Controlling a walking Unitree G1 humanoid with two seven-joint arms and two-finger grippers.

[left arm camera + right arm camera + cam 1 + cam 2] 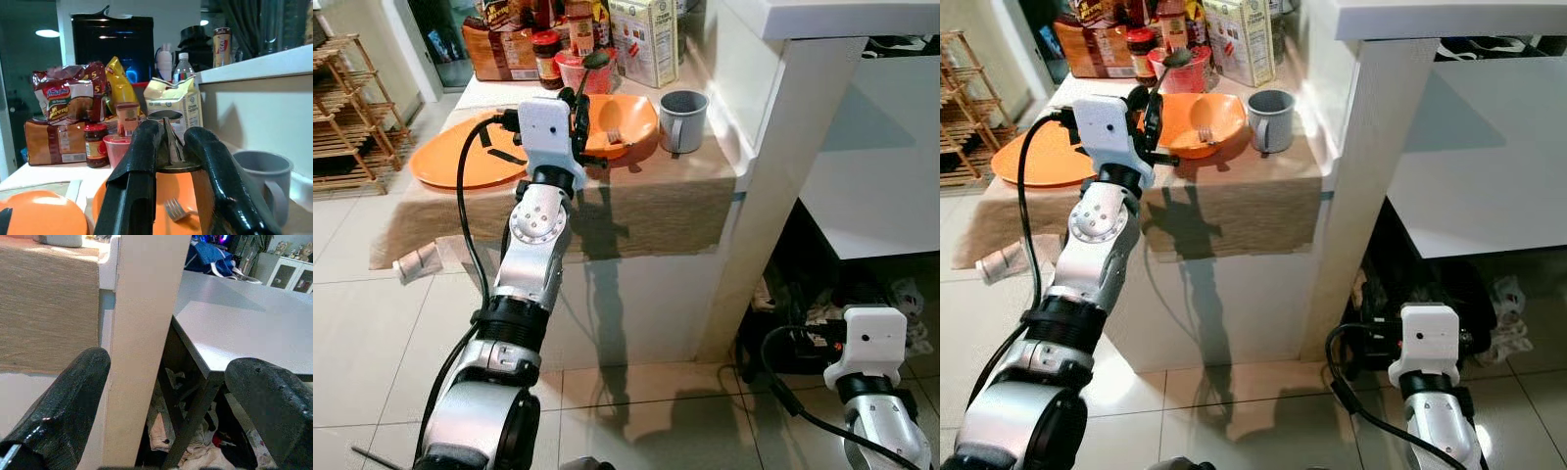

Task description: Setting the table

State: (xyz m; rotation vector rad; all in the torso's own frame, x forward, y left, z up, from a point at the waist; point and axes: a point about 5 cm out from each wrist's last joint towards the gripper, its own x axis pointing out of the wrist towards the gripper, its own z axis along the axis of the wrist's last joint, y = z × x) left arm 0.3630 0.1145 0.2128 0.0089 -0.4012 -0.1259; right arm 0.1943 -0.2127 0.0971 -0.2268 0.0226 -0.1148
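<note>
The left gripper (pixel 168 156) is raised over the near edge of the table (pixel 646 201), its fingers clamped on a spoon (pixel 595 61) held upright above the orange bowl (pixel 631 122) — a fork (pixel 177 210) lies in that bowl. An orange plate (pixel 445 157) sits left of it, a grey mug (pixel 682 119) right. The right gripper (pixel 166 401) hangs low beside the table, fingers apart.

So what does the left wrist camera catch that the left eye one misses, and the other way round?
Left wrist: a water bottle and a black appliance behind the groceries. Left eye: a wooden rack on the floor and the right arm hanging low. Both: the orange bowl holding a fork, the grey mug, and the left fingers shut on a spoon.
</note>
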